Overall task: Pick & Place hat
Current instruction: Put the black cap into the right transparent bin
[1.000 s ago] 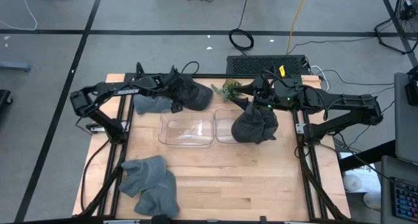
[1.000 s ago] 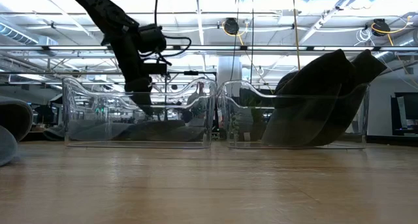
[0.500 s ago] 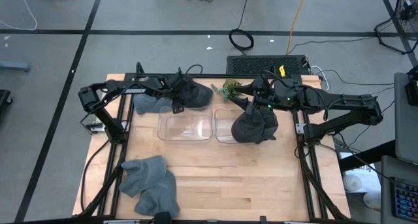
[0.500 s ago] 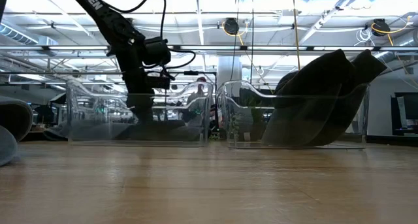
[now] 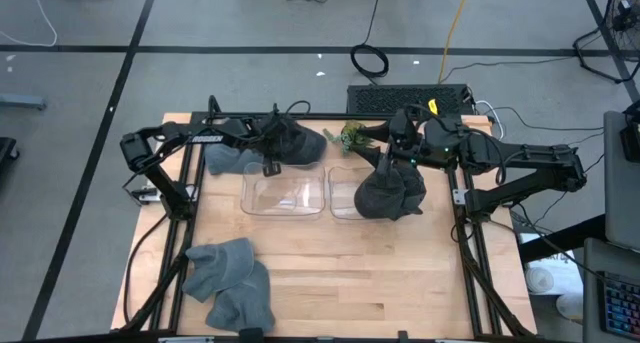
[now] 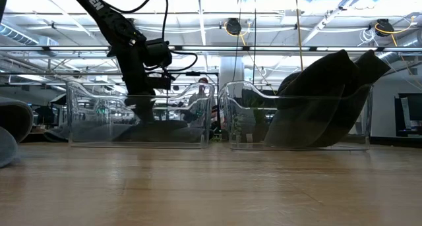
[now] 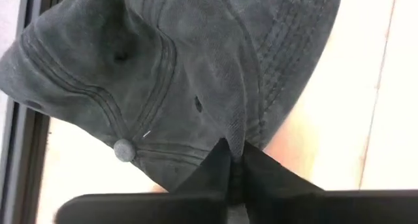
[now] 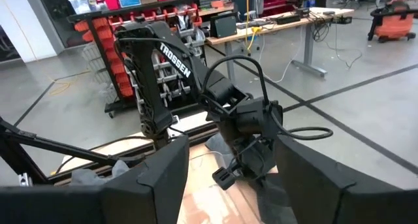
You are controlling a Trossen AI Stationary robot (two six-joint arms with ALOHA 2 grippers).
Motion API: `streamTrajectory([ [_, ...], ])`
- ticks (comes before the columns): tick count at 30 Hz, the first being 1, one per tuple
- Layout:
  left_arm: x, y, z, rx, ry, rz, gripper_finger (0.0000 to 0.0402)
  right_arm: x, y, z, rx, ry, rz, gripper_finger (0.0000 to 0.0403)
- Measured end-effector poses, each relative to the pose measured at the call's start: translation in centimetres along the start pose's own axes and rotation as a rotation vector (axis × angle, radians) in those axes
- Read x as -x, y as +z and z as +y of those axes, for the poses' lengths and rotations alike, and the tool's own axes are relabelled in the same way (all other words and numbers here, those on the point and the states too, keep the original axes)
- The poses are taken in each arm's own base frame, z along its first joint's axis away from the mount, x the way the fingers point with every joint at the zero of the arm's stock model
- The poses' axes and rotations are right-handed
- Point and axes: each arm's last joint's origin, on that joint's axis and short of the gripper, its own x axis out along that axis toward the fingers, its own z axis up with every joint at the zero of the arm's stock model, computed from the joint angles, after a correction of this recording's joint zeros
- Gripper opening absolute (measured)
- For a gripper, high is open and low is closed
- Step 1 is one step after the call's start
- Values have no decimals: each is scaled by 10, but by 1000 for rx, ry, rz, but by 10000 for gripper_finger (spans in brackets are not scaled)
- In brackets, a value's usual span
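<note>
Nearby, left end effector (image 7: 234, 160) pinching dark hat (image 7: 189, 74) behind clear bin (image 5: 285, 196), right end effector (image 8: 228, 185) spread, two grey hats (image 5: 232, 281) touching at front left.

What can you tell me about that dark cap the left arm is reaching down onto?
The dark cap is soft grey fabric with stitched panels, small eyelets, rows of brim stitching and a button on its crown. It lies crumpled on the wooden table at the far left, behind the empty clear bin. The left claw is shut, pinching a fold near its edge.
</note>
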Motion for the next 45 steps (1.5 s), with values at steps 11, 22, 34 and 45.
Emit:
streamTrajectory([
  [11, 11, 5, 1, 21, 40, -8, 5, 0, 1, 0, 10, 2, -13, 212],
  [22, 81, 37, 8, 7, 102, -210, 5, 0, 1, 0, 10, 2, -13, 212],
  [34, 118, 57, -2, -139, 191, -140, 5, 0, 1, 0, 1, 2, -15, 212],
  [45, 180, 94, -19, -390, 412, -203, 5, 0, -9, -3, -211, -35, 94, 230],
])
